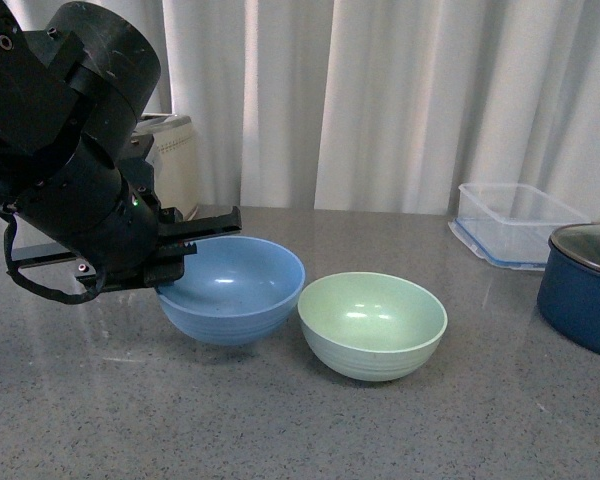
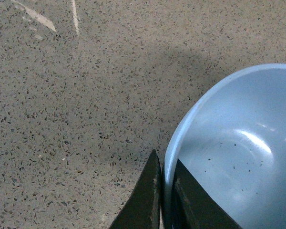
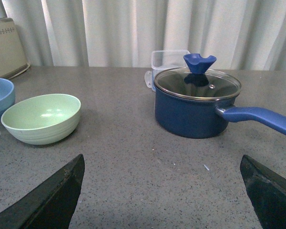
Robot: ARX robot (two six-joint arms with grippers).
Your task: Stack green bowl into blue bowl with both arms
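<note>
The blue bowl [image 1: 235,290] is held a little above the grey counter, left of centre. My left gripper [image 1: 185,250] is shut on its left rim; in the left wrist view the two fingers [image 2: 148,195] pinch the bowl's wall [image 2: 238,152], one inside, one outside. The green bowl [image 1: 372,325] stands upright just right of the blue bowl, nearly touching it. It also shows in the right wrist view [image 3: 42,118], with the blue bowl's edge [image 3: 0,98] beside it. My right gripper [image 3: 162,191] is open and empty, low over bare counter, well short of the green bowl.
A dark navy lidded pot [image 1: 585,285] stands at the right, its long handle [image 3: 257,119] sticking out sideways. A clear plastic container [image 1: 515,222] sits behind it. A cream appliance [image 1: 170,160] stands at the back left. White curtains hang behind the counter.
</note>
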